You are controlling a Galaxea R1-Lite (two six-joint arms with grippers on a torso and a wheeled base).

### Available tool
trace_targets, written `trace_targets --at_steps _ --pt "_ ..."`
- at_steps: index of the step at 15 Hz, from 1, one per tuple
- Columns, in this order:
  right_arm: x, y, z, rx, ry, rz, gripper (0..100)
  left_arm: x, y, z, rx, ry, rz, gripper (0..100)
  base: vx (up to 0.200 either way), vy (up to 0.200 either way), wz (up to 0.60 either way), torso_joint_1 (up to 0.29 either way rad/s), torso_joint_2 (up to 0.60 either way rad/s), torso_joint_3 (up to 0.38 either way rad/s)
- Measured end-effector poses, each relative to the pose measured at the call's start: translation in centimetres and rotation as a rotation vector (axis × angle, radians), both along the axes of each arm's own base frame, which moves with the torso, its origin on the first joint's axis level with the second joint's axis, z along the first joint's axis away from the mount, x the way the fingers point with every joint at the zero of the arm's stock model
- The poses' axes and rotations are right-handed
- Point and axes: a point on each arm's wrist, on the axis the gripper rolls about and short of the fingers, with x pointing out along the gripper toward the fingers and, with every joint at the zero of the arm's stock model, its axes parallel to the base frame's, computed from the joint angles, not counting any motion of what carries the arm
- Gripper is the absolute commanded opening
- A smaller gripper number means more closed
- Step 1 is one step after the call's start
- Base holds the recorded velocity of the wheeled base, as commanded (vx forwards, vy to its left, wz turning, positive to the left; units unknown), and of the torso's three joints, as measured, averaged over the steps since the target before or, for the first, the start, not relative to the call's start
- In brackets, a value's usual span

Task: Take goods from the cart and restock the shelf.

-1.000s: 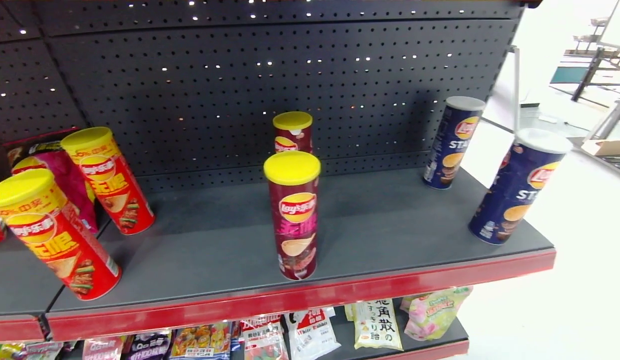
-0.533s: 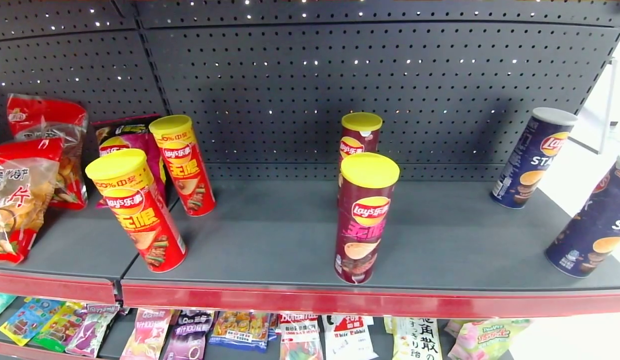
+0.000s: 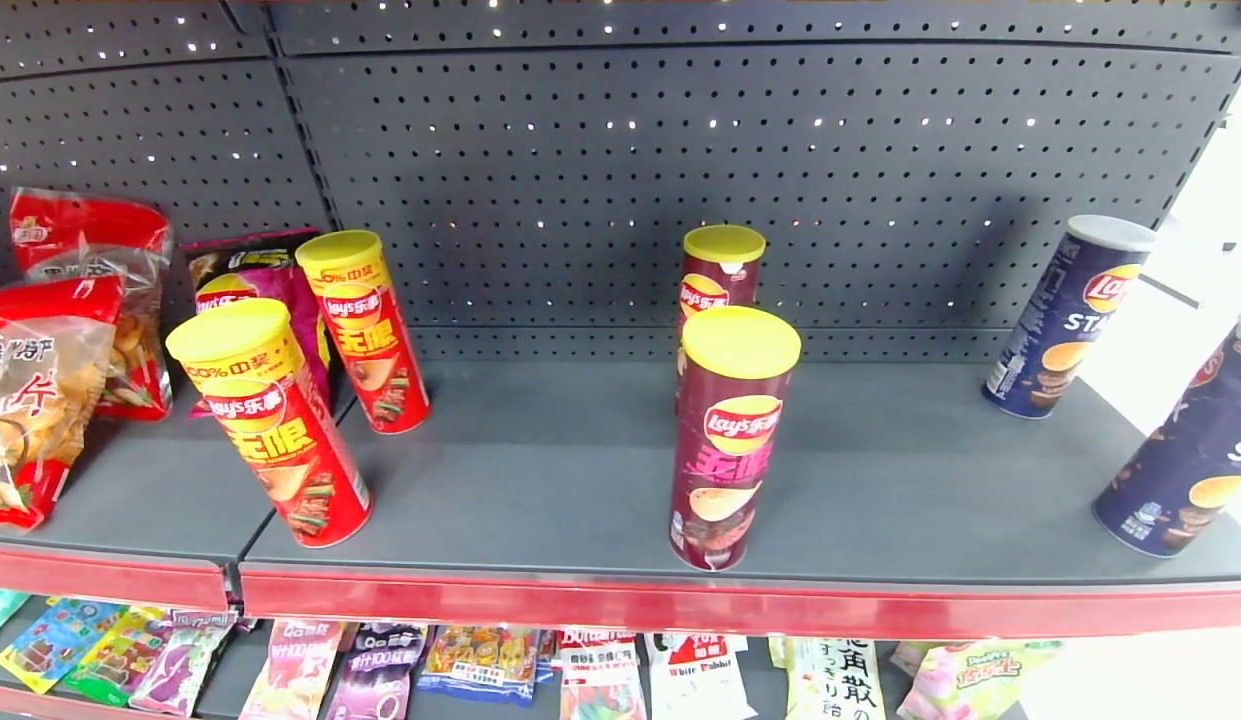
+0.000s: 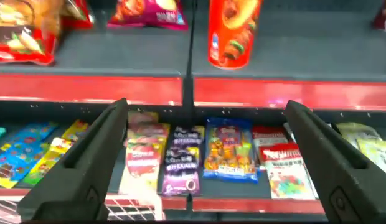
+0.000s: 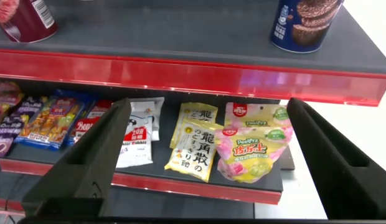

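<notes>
Grey metal shelf (image 3: pixel 540 470) with a red front lip carries the goods we see, the cans standing upright. Toward its left are two red cylindrical crisp cans with yellow lids, one near the lip (image 3: pixel 270 420) and one further back (image 3: pixel 365 330). In the middle we find two maroon cans with yellow lids, the front one (image 3: pixel 730 440) close to the lip and the rear one (image 3: pixel 718 270) directly behind it, against the dark perforated back panel (image 3: pixel 580 150). On the right stand two dark blue cans with grey lids, one at the back (image 3: pixel 1065 315) and one near the front corner (image 3: pixel 1185 460). Red snack bags (image 3: pixel 40 390) and a purple bag (image 3: pixel 250 275) lean at the far left. Flat sweet packets (image 3: pixel 480 665) lie on the lower shelf.

The left gripper (image 4: pixel 208 174) hangs before the lower shelf, below the front red can, its jaws wide apart and holding nothing. The right gripper (image 5: pixel 211 168) hangs likewise below the front blue can, jaws apart and unladen.
</notes>
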Motion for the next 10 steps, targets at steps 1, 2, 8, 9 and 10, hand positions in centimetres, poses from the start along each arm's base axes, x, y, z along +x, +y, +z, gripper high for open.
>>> trace_targets --at_steps 1,2,8,9,10 --pt "0.0 0.0 0.01 0.0 -0.001 0.001 100 0.01 -0.08 -0.08 0.0 0.003 -0.033 100 0.0 0.0 0.0 0.0 0.0 0.0" --pt "0.0 0.0 0.01 0.0 -0.001 0.001 100 0.02 -0.15 -0.14 0.004 0.005 -0.064 100 0.0 0.0 0.0 0.0 0.0 0.0" --pt "0.0 0.0 0.02 0.0 -0.002 0.002 100 0.13 -0.21 -0.19 0.032 0.039 0.139 100 0.0 0.0 0.0 0.0 0.0 0.0" --pt "0.0 0.0 0.02 0.001 -0.001 0.002 100 0.09 -0.36 -0.16 0.034 0.031 0.146 100 0.0 0.0 0.0 0.0 0.0 0.0" --pt "0.0 0.0 0.02 0.001 -0.001 0.001 100 0.06 -0.64 -0.07 0.031 0.015 0.076 100 0.0 0.0 0.0 0.0 0.0 0.0"
